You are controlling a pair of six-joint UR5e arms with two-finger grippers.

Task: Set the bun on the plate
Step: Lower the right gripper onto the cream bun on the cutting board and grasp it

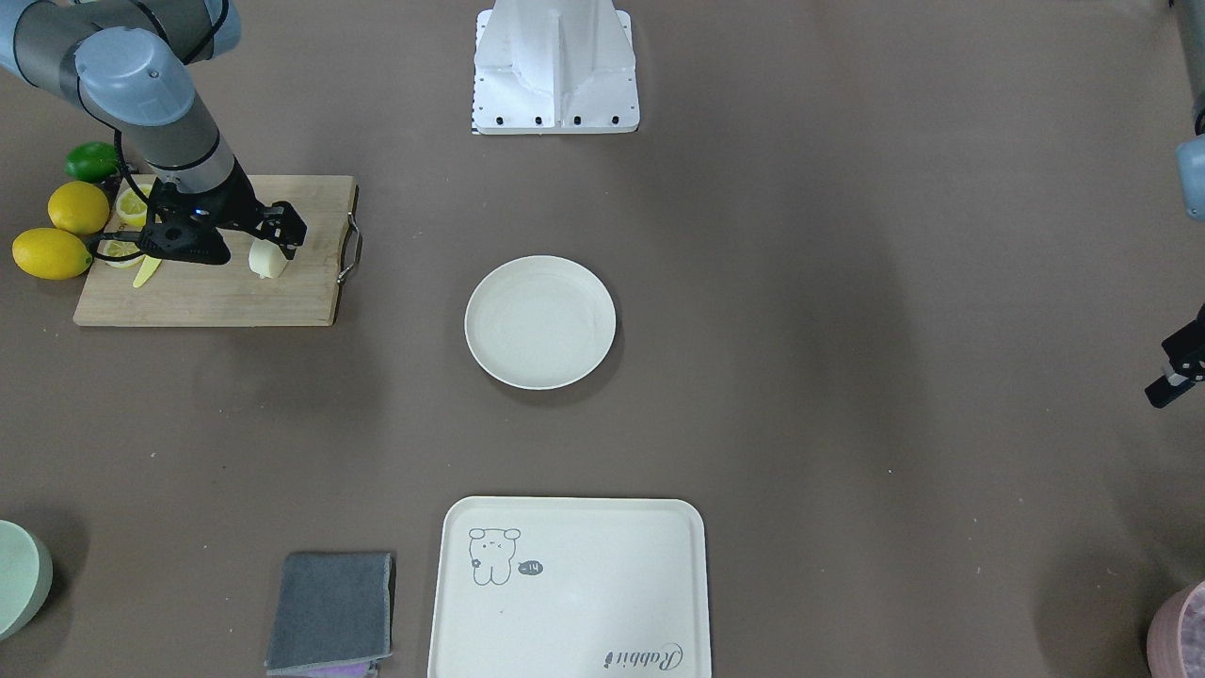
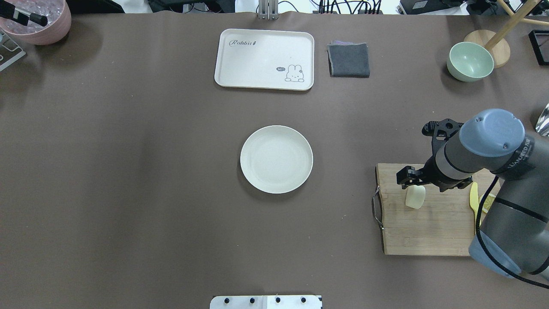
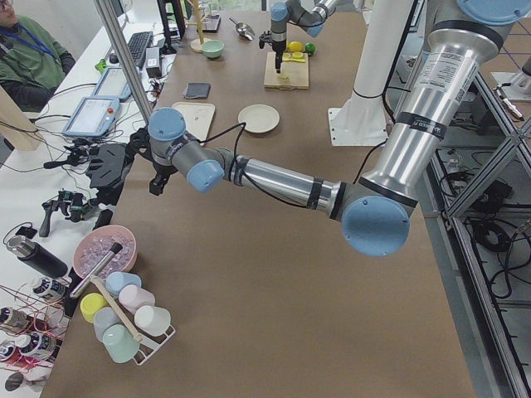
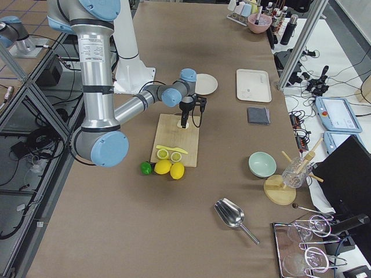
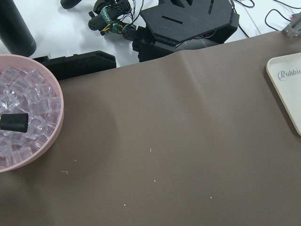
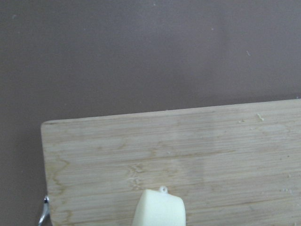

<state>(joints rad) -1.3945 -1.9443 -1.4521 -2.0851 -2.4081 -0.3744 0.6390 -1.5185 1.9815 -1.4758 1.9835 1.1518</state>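
The bun (image 1: 267, 261), a pale cream lump, stands on the wooden cutting board (image 1: 207, 294) at the robot's right side. My right gripper (image 1: 275, 241) points down over it, with its fingers at the bun's upper part. Whether they press on it I cannot tell. From overhead the bun (image 2: 415, 198) sticks out just below the right gripper (image 2: 412, 184). The right wrist view shows only the bun's top (image 6: 160, 210) at the bottom edge, with no fingers visible. The round off-white plate (image 2: 276, 159) sits bare at the table's middle. My left gripper (image 1: 1175, 369) hangs at the far side, cut off by the view's edge.
Lemons (image 1: 52, 252), a lime (image 1: 91, 161), lemon halves and a yellow knife (image 2: 473, 198) lie on or beside the board. A cartoon tray (image 2: 263, 59), grey cloth (image 2: 348, 60) and green bowl (image 2: 469, 62) line the far edge. A pink bowl of ice (image 5: 28, 117) is off to one side of the left wrist.
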